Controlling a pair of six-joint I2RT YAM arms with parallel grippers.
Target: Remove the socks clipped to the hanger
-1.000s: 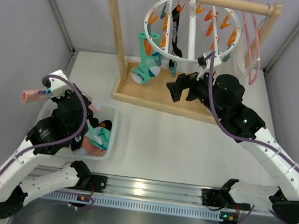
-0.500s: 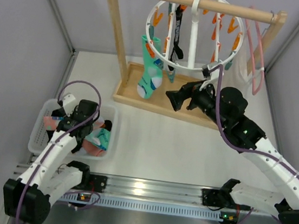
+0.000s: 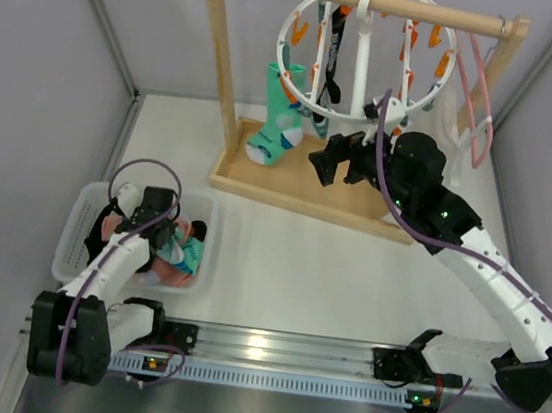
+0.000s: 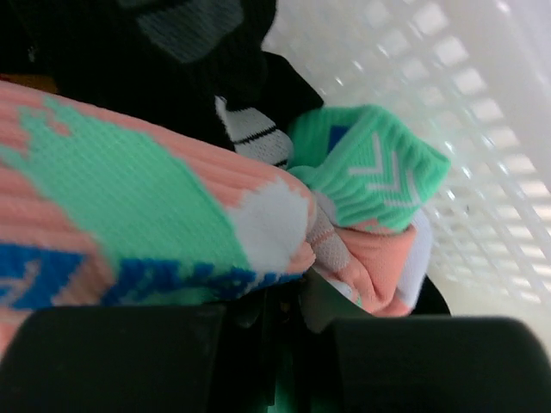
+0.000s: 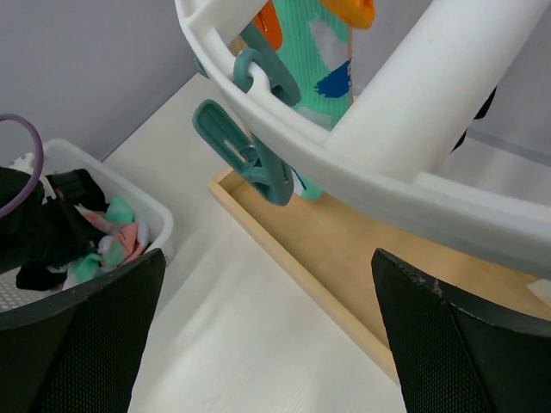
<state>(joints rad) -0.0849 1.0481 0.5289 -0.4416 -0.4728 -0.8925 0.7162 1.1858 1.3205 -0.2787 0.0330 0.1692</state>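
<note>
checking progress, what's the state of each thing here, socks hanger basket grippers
hanger, hung on rack
teal sock, clipped to hanger
black sock, clipped to hanger
basket, holds loose socks
left gripper, in basket, jaws unclear
right gripper, open by hanger

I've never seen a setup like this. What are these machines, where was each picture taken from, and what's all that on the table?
They are robots: a left arm and a right arm bolted to a table. The wide picture looks down from above them; the other two come from a small camera on each wrist. At the back, a wooden rack carries a white ring hanger with a green sock and a black sock clipped on. The right gripper, the arm's two-fingered hand, is open and empty close to that ring. The left gripper is down in a white basket among loose socks; whether it grips one cannot be told.
</note>
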